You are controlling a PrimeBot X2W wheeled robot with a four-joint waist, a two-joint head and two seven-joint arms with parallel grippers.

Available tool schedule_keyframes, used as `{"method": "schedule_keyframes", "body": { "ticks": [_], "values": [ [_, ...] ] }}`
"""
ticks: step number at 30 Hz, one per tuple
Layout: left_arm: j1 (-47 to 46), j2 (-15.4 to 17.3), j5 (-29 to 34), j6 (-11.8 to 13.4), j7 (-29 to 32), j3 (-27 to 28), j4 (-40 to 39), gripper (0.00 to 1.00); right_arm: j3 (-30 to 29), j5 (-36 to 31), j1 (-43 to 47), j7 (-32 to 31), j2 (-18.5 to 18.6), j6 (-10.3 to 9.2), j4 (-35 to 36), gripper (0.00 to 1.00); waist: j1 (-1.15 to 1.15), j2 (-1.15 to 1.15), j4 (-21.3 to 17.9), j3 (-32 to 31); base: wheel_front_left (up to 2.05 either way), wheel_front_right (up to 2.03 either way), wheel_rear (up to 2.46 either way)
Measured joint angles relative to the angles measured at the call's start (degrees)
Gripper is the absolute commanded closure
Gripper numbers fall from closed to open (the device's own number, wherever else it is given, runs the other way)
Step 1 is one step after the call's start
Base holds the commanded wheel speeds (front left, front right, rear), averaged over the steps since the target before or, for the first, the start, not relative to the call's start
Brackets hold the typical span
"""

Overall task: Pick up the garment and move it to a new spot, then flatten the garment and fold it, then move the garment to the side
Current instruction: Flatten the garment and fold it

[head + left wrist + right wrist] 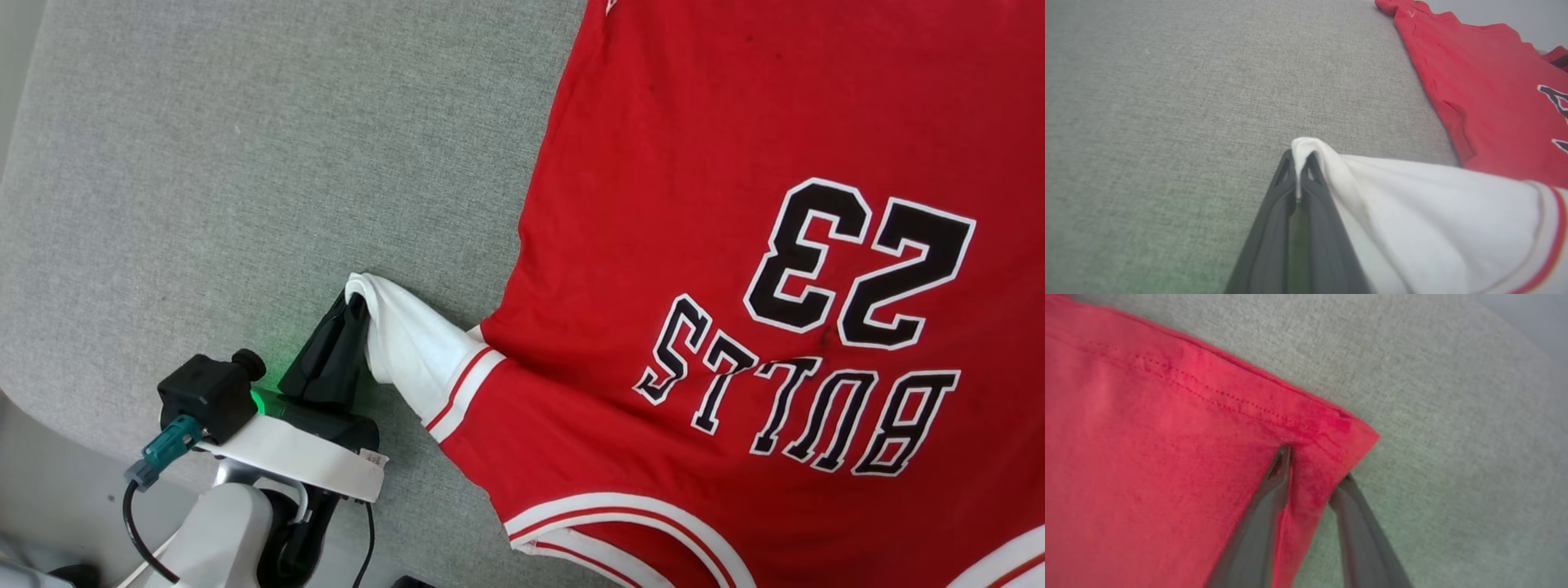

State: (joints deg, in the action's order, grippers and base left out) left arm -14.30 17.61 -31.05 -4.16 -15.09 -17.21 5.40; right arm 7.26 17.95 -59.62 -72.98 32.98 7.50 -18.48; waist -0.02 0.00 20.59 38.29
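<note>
The garment [694,204] lies flat on the grey cloth surface, a red shirt with black "23" and lettering upside down in the head view. My left gripper [357,298] is shut on the tip of its white sleeve [408,343], pulled out to the left. The left wrist view shows the left gripper [1300,157] pinching the sleeve [1433,204], with the red body [1474,73] beyond. In the right wrist view my right gripper [1316,465] straddles a hemmed corner of the garment [1147,437]. One finger lies on the cloth, the other at its edge, jaws apart.
The grey cloth surface [245,163] stretches left of and beyond the shirt. Its rounded edge [24,408] runs along the lower left, with pale floor below. My left wrist carries a black camera block [208,396] and a cable.
</note>
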Motion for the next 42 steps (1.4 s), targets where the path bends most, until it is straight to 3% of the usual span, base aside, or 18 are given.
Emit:
{"method": "schedule_keyframes", "body": {
  "ticks": [14, 23, 29, 37, 38, 42],
  "values": [
    [4.2, -0.6, 2.2, -1.1, 0.0, 3.8, 2.2, 1.0, 6.6, 6.8, 2.3, 17.2, 0.6, 0.01, -1.6, 1.0, 0.02, 0.0, -3.2, -8.1, 0.0, 0.0, 0.0],
    [10.5, 0.3, 1.6, 1.4, 0.1, 5.6, 1.8, 1.0, 9.5, 16.3, 18.7, 26.3, 7.0, 0.01, 5.1, 1.0, 0.02, 0.0, -7.2, -17.9, 0.0, 0.0, 0.0],
    [14.5, 0.8, 1.0, 2.9, 0.4, 6.6, 0.3, 1.0, 5.2, 20.2, 34.8, 30.2, 9.0, 0.02, 9.8, 1.0, 0.01, 0.0, -9.9, -23.1, 0.0, 0.0, 0.0],
    [18.0, 1.7, 0.3, 4.5, 0.9, 7.7, -1.5, 1.0, -2.0, 21.0, 57.2, 30.3, 7.5, 0.02, 15.1, 1.0, 0.01, 0.0, -13.0, -27.5, 0.0, 0.0, 0.0],
    [18.7, 1.8, 0.1, 4.8, 1.2, 7.7, -1.8, 1.0, -4.1, 20.9, 63.8, 30.0, 6.2, 0.02, 15.3, 1.0, 0.01, 0.0, -13.7, -28.3, 0.0, 0.0, 0.0],
    [18.8, 1.9, 0.1, 4.8, 1.4, 7.5, -2.1, 1.0, -4.9, 21.8, 71.0, 27.5, 4.6, 0.02, 14.8, 1.0, 0.01, 0.0, -14.1, -28.8, 0.0, 0.0, 0.0]
  ]
}}
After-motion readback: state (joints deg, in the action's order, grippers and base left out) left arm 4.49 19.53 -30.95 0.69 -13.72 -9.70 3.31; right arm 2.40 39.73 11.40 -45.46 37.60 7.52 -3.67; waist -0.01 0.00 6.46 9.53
